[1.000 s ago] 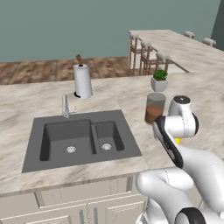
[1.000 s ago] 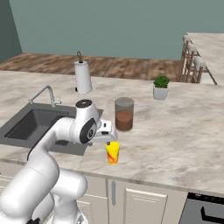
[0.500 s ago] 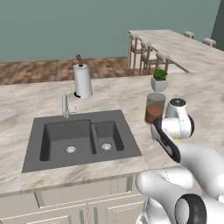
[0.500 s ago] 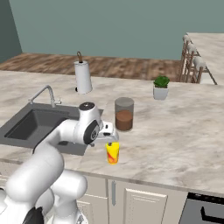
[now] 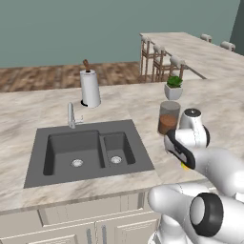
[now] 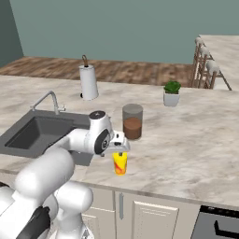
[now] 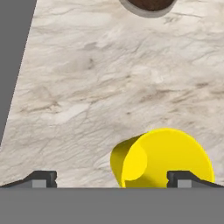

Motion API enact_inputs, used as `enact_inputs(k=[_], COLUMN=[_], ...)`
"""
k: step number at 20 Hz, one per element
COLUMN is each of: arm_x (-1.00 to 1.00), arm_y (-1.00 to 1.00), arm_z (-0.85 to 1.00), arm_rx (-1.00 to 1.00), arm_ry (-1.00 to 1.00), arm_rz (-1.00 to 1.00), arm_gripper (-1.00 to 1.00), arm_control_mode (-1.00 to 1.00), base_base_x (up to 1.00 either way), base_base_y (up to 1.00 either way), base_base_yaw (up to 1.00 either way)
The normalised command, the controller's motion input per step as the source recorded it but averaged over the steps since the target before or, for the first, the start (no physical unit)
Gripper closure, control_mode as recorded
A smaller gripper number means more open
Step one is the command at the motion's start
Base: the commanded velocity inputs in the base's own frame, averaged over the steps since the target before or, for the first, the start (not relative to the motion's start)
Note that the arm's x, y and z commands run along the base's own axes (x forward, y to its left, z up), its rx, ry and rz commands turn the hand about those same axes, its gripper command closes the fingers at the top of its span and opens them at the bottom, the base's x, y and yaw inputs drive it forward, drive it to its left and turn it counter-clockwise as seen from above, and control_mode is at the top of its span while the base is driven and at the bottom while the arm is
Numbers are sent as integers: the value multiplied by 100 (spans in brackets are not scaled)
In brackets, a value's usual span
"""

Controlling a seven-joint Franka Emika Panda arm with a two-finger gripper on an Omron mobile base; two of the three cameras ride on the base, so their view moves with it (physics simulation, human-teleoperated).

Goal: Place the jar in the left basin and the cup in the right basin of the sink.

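Note:
The yellow cup (image 6: 120, 163) stands upright on the marble counter near its front edge, right of the sink (image 6: 32, 133). My gripper (image 6: 120, 151) hangs just above it, open. In the hand view the cup's mouth (image 7: 162, 158) sits partly under the right fingertip; the gripper (image 7: 113, 179) holds nothing. The brown and grey jar (image 6: 132, 122) stands just behind the cup, also seen as the jar (image 5: 168, 117) and at the top edge as the jar (image 7: 148, 4). The left basin (image 5: 71, 150) and right basin (image 5: 116, 147) hold nothing.
A slim tap (image 5: 71, 114) stands at the sink's back rim, with a paper-towel roll (image 5: 89, 88) behind it. A small potted plant (image 5: 173, 88) sits behind the jar. Bar stools (image 5: 159, 59) line the far counter. The sink's dark edge (image 7: 13, 65) lies left of the cup.
The arm has eased a little to the right and down, bringing the hand closer over the cup. Cup and jar have not moved.

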Motion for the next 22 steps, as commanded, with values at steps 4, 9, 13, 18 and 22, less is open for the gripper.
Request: enact_inputs(k=[4,9,13,18,22], arm_x=[19,21,22,16,5], arm_y=[-12,-5,-1,0,0], arm_z=[-12,-17,-19,-18,-17], arm_rx=[0,0,0,0,2], arm_ry=[0,1,2,1,0], arm_rz=[0,0,0,0,0], arm_gripper=[-100,-100,-100,-100,-100], arm_control_mode=[-100,-100,-100,-100,-100], base_base_x=[0,0,0,0,0], base_base_y=[0,0,0,0,0], base_base_yaw=[0,0,0,0,0])
